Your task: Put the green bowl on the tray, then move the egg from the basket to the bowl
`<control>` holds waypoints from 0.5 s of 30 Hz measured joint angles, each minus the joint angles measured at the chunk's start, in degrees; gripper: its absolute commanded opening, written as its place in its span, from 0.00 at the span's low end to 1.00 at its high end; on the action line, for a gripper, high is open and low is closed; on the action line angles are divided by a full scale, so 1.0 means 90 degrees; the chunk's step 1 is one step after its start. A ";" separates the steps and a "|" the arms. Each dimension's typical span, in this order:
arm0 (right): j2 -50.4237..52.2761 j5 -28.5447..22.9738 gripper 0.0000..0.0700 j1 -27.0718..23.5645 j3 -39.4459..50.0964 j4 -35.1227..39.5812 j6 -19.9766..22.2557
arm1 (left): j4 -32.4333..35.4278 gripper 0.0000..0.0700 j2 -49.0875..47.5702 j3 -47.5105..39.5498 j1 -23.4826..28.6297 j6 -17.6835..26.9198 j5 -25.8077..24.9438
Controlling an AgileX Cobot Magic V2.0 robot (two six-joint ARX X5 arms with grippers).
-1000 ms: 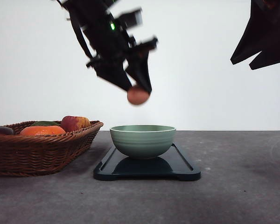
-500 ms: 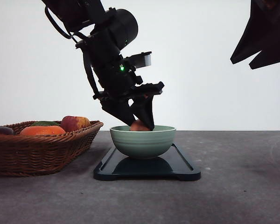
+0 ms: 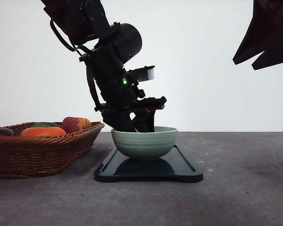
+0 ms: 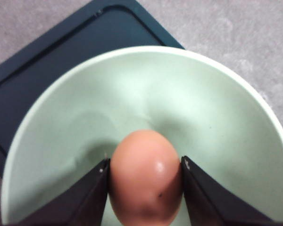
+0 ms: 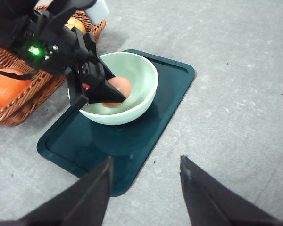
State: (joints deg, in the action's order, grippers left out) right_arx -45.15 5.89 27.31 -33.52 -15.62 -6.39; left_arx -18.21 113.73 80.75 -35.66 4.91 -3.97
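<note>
1. The left gripper (image 4: 145, 188) reaches down inside the bowl (image 3: 144, 142), its two fingers closed against either side of the egg (image 4: 145, 179).
2. The egg sits low in the bowl's hollow, below the rim (whether it touches the bottom I cannot tell).
3. The bowl stands upright on the tray (image 3: 185, 168), toward the tray's back end in the front view.
4. The basket (image 3: 37, 153) sits just left of the tray, holding an orange fruit (image 3: 42, 132) and an apple (image 3: 75, 124).
5. The right gripper (image 5: 146, 188) hangs high above the table (image 3: 245, 188), well apart from the bowl, its fingers partly open with nothing between them.
</note>
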 measured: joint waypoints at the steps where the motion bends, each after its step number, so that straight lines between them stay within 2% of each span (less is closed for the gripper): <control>1: 0.0000 0.0000 0.40 0.0000 0.0000 0.0000 -0.0003 | -0.0013 0.51 0.0000 0.0000 0.0000 0.0000 -0.0002; 7: 0.0000 0.0000 0.40 0.0000 0.0000 0.0000 -0.0006 | -0.0244 0.51 0.0015 0.0151 -0.0029 0.0000 -0.0004; 15: 0.0000 0.0000 0.40 0.0000 0.0000 0.0000 -0.0006 | -0.1698 0.51 0.0046 0.1585 -0.0028 0.0002 -0.0005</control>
State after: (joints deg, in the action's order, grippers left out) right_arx -45.15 5.89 27.31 -33.52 -15.62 -6.44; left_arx -33.49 114.15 95.02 -35.92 4.92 -4.02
